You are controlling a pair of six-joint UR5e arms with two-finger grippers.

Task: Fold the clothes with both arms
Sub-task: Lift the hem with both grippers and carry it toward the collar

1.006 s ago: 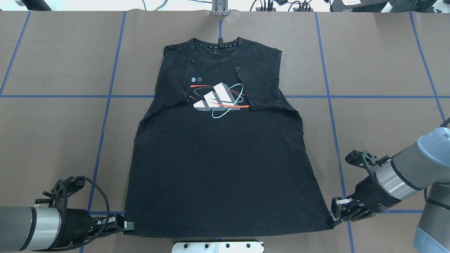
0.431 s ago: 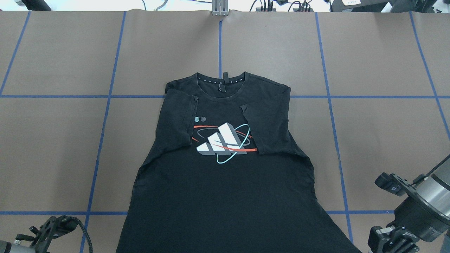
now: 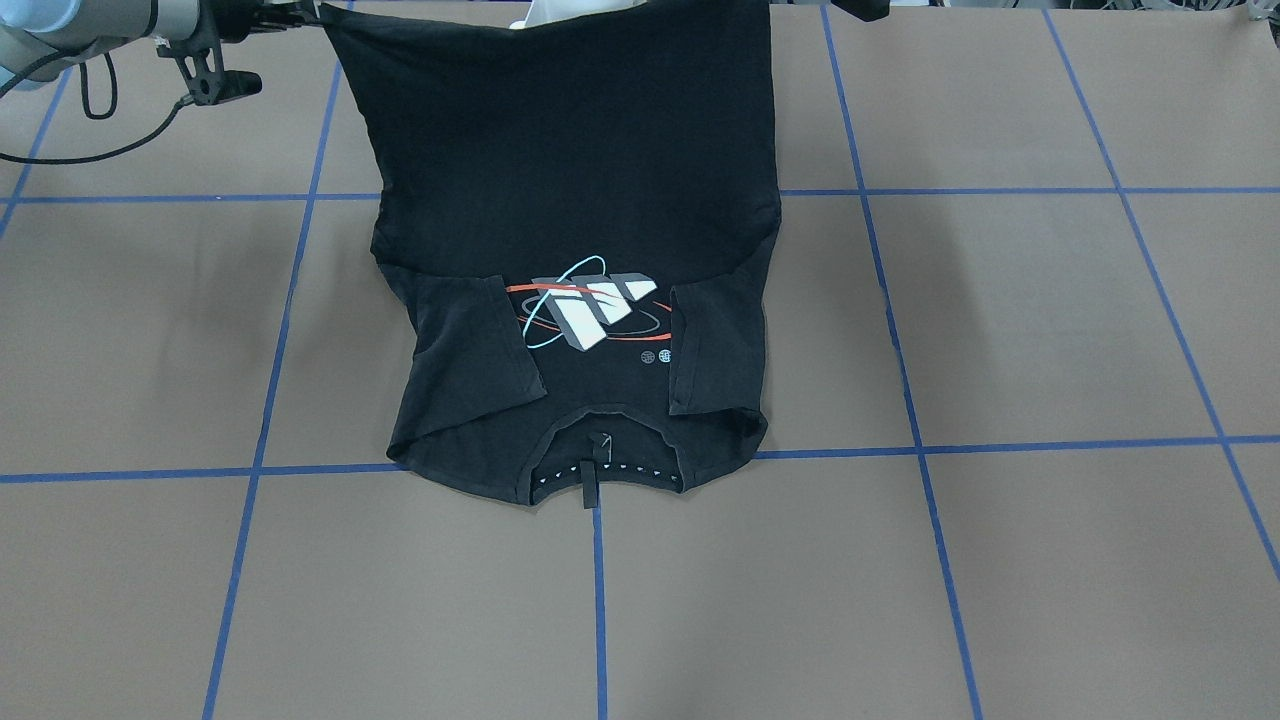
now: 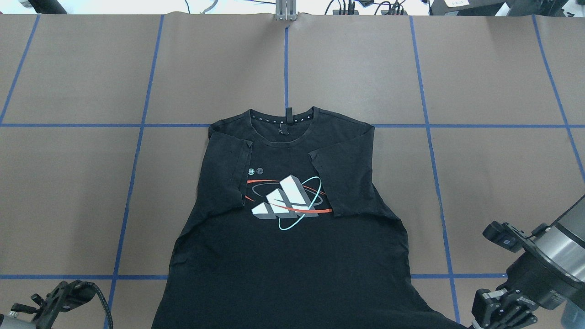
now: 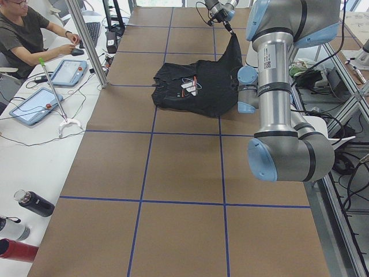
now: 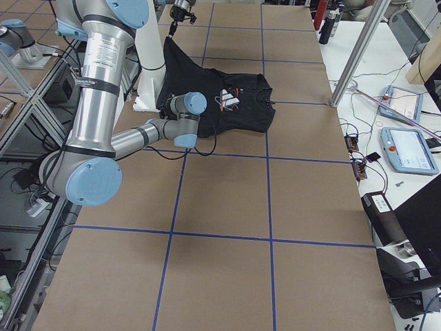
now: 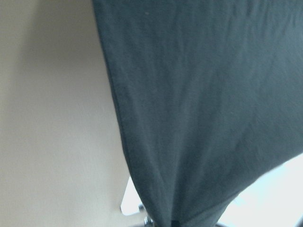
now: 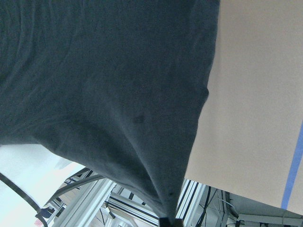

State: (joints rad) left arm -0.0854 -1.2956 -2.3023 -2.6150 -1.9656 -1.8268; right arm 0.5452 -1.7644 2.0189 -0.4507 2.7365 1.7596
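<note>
Black cotton T-shirt (image 3: pixel 575 150) fills the centre of the exterior front-facing view. The collar (image 3: pixel 603 468) end lies flat on the brown paper-covered bench (image 3: pixel 1000 330), print side up. Both short sleeves are folded inward, one on each side of the white-grey logo (image 3: pixel 585 310). The hem end rises off the bench toward the top edge, stretched between its two corners. The right arm (image 3: pixel 120 18) enters at the upper left, level with one hem corner.

Overhead exterior view: the T-shirt (image 4: pixel 288 260) runs from the collar, at a blue tape line (image 4: pixel 91 124), down past the lower frame edge. The right arm (image 4: pixel 539 274) sits in the lower right corner and the left arm (image 4: pixel 64 297) in the lower left. The frame cuts off both hem corners.

Exterior left view: the near left arm (image 5: pixel 277 86) stands in front of the T-shirt (image 5: pixel 190 86). The far right arm (image 5: pixel 216 8) holds one hem corner high, and the cloth slopes from there down to the bench. A person (image 5: pixel 23 34) sits at a side table with a tablet (image 5: pixel 69 70).

Exterior right view: the near right arm (image 6: pixel 103 89) partly covers the T-shirt (image 6: pixel 234 103). The far left arm (image 6: pixel 180 10) holds the other hem corner up.

Left wrist-mounted view: black fabric (image 7: pixel 199 94) gathers to a point at the lower edge, where the jaws are clenched on the T-shirt.

Right wrist-mounted view: the fabric (image 8: pixel 104 85) narrows in the same way to the lower edge, where the jaws are clenched on the T-shirt.
</note>
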